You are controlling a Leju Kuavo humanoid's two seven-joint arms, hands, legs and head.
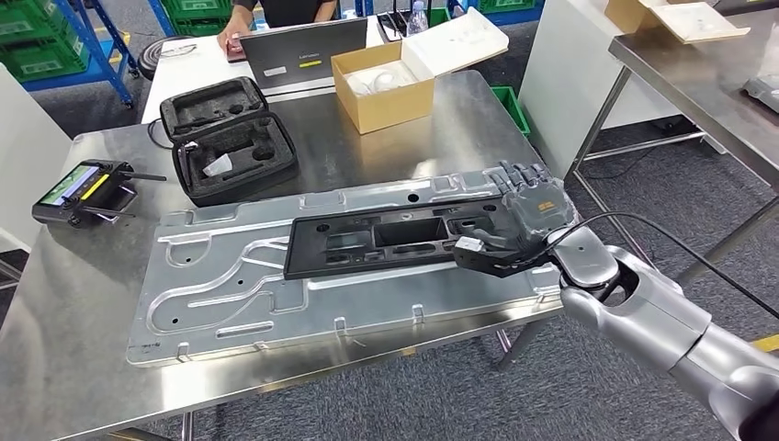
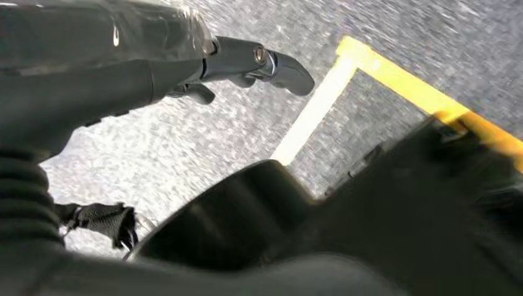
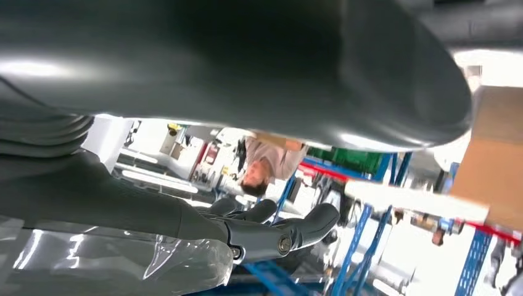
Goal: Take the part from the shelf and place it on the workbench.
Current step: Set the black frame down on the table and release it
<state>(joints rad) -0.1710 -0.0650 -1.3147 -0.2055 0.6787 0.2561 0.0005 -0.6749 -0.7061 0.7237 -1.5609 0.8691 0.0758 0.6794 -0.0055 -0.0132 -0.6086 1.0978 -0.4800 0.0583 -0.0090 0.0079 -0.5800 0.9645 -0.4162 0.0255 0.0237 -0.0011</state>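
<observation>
1. black and flat, the part (image 1: 386, 241) lay on a large silver metal plate (image 1: 230, 294), which rested on the steel workbench (image 1: 73, 303).
2. the right hand (image 1: 519, 225) was at the right end of the part, its thumb under this end and its fingers (image 1: 524, 175) straight above it; it was open, not gripping the part.
3. the left hand (image 2: 247, 61) hung over grey floor (image 2: 382, 37) with a yellow line (image 2: 425, 98), fingers a little curled, holding nothing.
4. behind the plate stood an open black case (image 1: 230, 138) and a cardboard box (image 1: 386, 87).

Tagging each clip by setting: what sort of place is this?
Likely a factory or workshop floor: steel workbench, blue racks with green crates, and yellow floor tape. The right hand is open at the end of a black part on a pressed metal panel.
</observation>
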